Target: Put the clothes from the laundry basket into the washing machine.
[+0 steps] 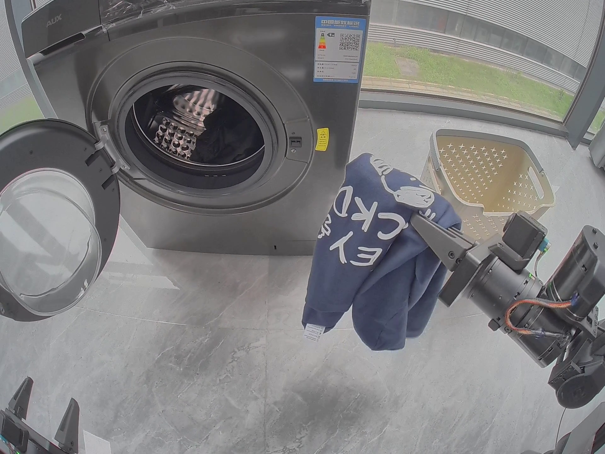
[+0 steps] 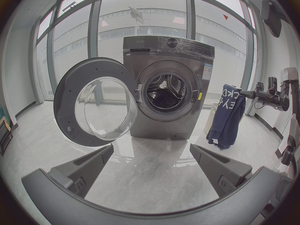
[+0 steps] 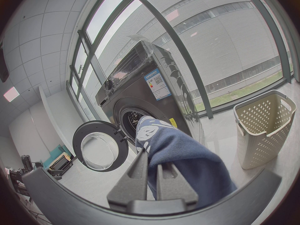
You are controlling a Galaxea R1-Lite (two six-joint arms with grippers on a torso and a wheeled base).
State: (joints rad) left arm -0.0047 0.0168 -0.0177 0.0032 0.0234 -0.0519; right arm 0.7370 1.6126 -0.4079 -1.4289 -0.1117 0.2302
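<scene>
A navy sweatshirt (image 1: 378, 253) with white print hangs above the floor, held up by my right gripper (image 1: 421, 222), which is shut on its upper edge. It hangs to the right of the washing machine (image 1: 208, 108), between it and the beige laundry basket (image 1: 491, 181). The machine's round door (image 1: 47, 222) stands swung open to the left, and a dark garment lies inside the drum (image 1: 195, 133). The right wrist view shows the sweatshirt (image 3: 184, 160) draped over the shut fingers (image 3: 137, 175). My left gripper (image 2: 150, 166) is open low over the floor, facing the machine (image 2: 168, 88).
The grey tiled floor (image 1: 208, 360) spreads wide in front of the machine. Glass walls (image 1: 491, 33) run behind the basket. The basket (image 3: 265, 128) looks bare inside as far as the views reach.
</scene>
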